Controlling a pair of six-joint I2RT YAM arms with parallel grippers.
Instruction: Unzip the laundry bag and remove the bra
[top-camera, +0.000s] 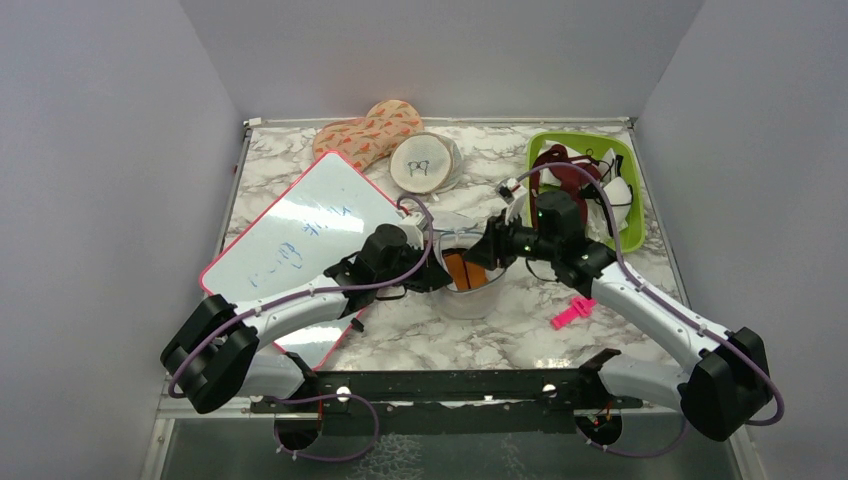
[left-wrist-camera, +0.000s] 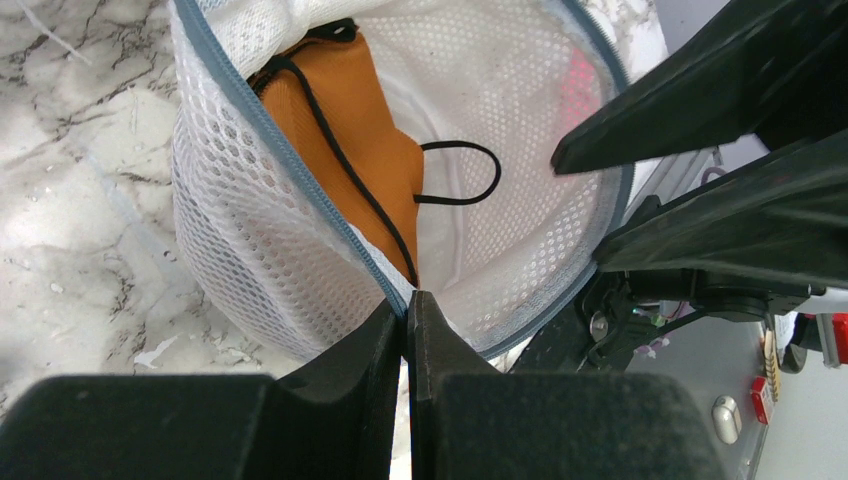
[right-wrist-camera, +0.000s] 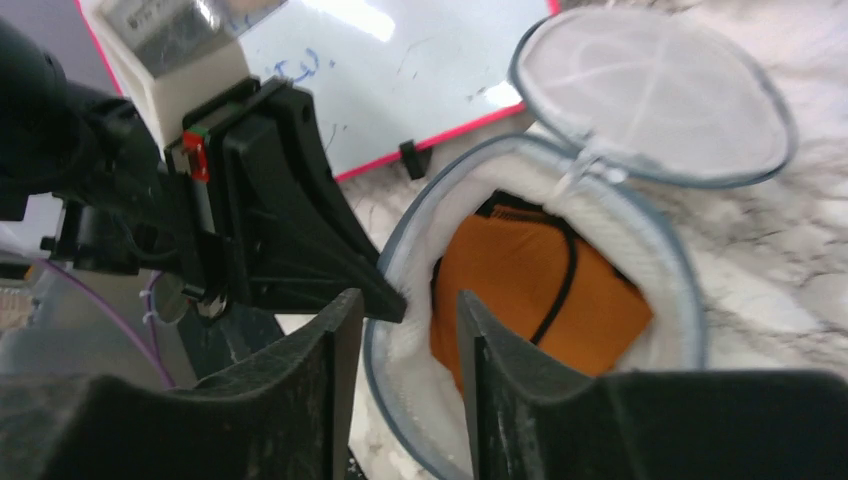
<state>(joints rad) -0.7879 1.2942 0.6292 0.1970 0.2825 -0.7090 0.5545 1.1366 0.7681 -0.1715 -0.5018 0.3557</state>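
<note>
The laundry bag stands open at the table's middle, a white mesh drum with a grey-blue zip rim. Its round lid is flipped back. The orange bra with black straps lies inside and also shows in the left wrist view. My left gripper is shut on the bag's rim at its left side. My right gripper is open at the bag's mouth. One finger is outside the rim and the other is over the bra, holding nothing.
A red-edged whiteboard lies left of the bag. A beige round pouch and a patterned orange cloth are at the back. A green basket at the back right holds a dark red garment. A pink clip lies at the front right.
</note>
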